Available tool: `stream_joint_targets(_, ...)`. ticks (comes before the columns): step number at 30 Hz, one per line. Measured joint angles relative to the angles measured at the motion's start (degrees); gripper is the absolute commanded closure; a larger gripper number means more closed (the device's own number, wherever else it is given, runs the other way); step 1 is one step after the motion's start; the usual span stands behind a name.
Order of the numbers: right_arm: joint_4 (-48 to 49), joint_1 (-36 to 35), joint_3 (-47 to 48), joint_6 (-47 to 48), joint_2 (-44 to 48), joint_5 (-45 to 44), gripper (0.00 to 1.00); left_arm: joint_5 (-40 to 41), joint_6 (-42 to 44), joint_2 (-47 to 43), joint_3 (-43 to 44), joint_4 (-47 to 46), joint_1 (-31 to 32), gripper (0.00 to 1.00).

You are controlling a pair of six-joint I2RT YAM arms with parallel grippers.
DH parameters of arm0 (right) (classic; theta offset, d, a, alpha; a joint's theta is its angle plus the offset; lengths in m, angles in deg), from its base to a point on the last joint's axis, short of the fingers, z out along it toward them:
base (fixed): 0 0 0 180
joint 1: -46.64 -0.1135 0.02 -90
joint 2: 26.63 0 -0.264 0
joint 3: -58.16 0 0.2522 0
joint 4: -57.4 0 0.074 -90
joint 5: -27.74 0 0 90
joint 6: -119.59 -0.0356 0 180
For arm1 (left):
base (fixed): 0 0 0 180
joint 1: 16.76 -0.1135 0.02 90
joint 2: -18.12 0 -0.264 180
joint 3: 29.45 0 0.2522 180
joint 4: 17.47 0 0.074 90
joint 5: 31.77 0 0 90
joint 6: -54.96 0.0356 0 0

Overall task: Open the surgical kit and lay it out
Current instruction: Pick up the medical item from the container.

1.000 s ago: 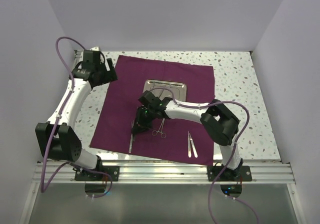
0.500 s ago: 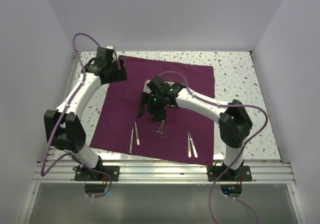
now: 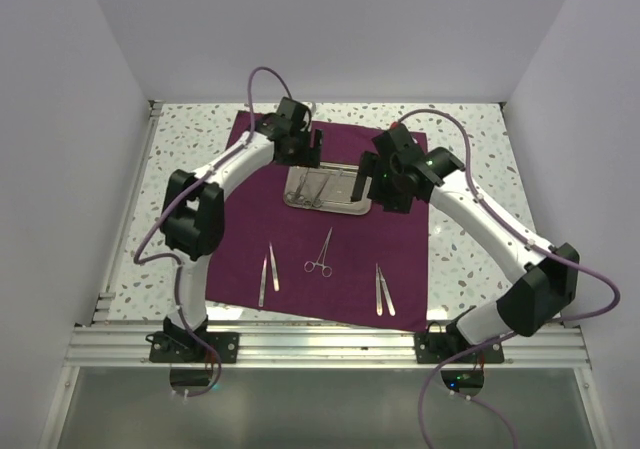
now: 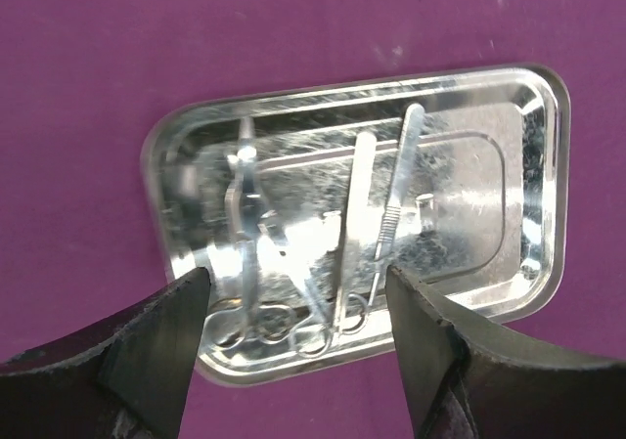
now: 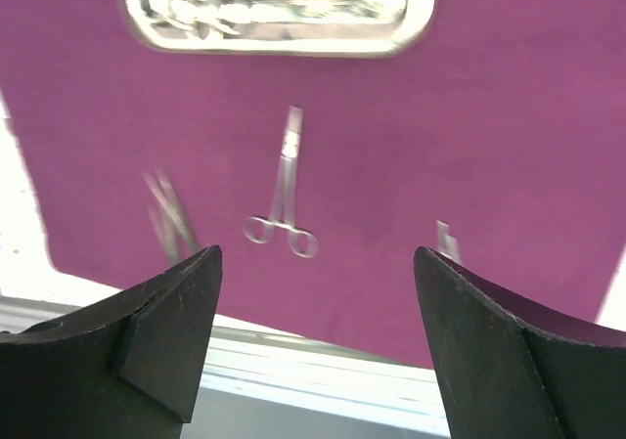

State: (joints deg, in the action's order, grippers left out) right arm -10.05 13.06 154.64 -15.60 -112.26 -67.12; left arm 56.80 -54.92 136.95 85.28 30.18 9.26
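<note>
Both arms have swung in to the tray: the left gripper [image 4: 298,278], open and empty, is nearer, right above the steel tray [image 4: 548,195] mid purple cloth [image 4: 98,67], leftover instruments [image 4: 353,224] lying 12-to-6 between its fingers [image 4: 147,351], while the right gripper [image 5: 318,258], also open and empty, hangs off the tray's 3 o'clock end.

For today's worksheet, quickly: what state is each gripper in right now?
Left gripper: open, holding nothing, above the steel tray.
Right gripper: open, holding nothing, above the purple cloth.
</note>
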Motion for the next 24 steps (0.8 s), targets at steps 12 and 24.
stream_joint_targets(12, -4.5, 6.4, -5.7, 2.4, 4.4, -1.9, 0.19, -0.5, 2.3, 5.8, 0.9, -0.2, 5.2, 0.3)
stream_joint_targets(24, -4.6, 7.8, -5.7, 3.8, 4.4, -1.7, 0.21, 2.8, 2.9, 9.7, 1.1, -0.4, 6.3, 0.52)
